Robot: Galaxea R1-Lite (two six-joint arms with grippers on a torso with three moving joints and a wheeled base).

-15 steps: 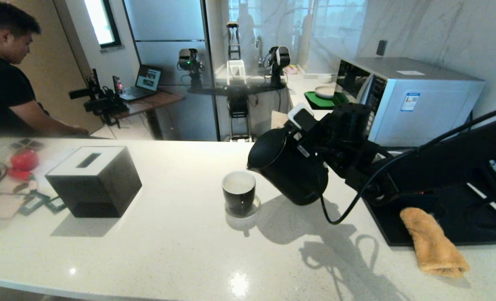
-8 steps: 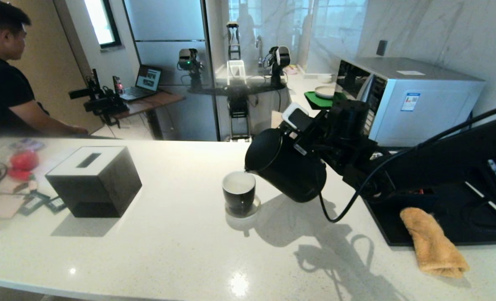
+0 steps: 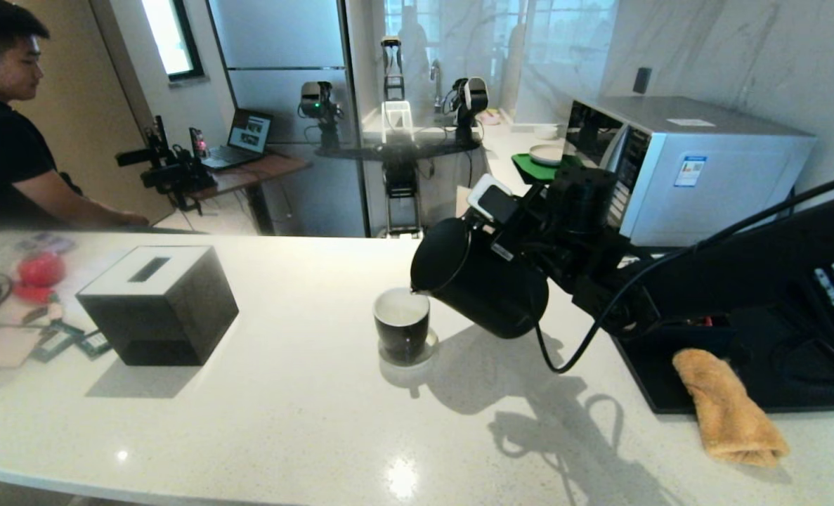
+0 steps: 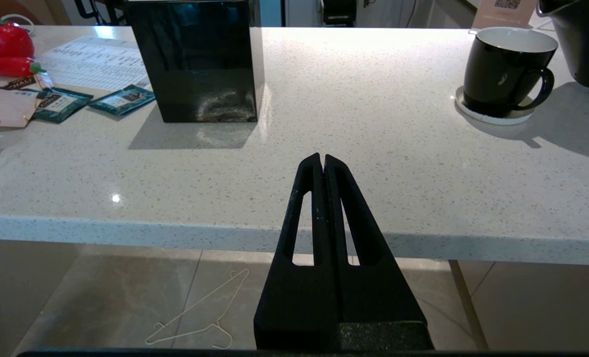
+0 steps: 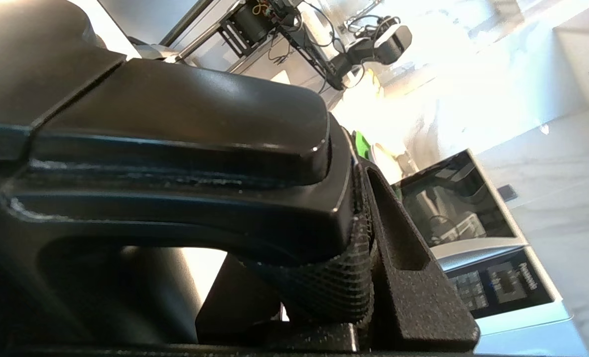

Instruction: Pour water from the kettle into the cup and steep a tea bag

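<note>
**Kettle tipped over the cup, right hand on the handle**

Over the middle of the worktop [image 3: 283, 422], I have the kettle [image 3: 480, 284] tilted left, its spout just above the far right rim of the cup [image 3: 402, 327]. I cannot make out a stream of water from the head camera, and the cup's white inside is too pale for me to judge any level. The cup stands on a small round coaster [image 3: 408, 357], and the left wrist camera shows it has a handle on its right side.

My right hand [image 5: 359, 238] is clamped on the kettle's handle, with a ridged pad pressed against it in the right wrist camera; the kettle body fills most of that view and hides the cup entirely. From the head camera, the wrist and its cable cover the handle, so I cannot see the grip there.

My left hand [image 4: 322, 161] sits parked near the front edge of the worktop, fingers pressed together and holding nothing, well apart from the cup.

Left of the cup stands a black box [image 3: 158, 303]. Beyond it, on the far left, lie two dark green packets [image 4: 88, 100]; I cannot see a loose tea bag. A folded orange cloth [image 3: 729, 407] lies on the right, half on a black tray [image 3: 775, 379].
</note>
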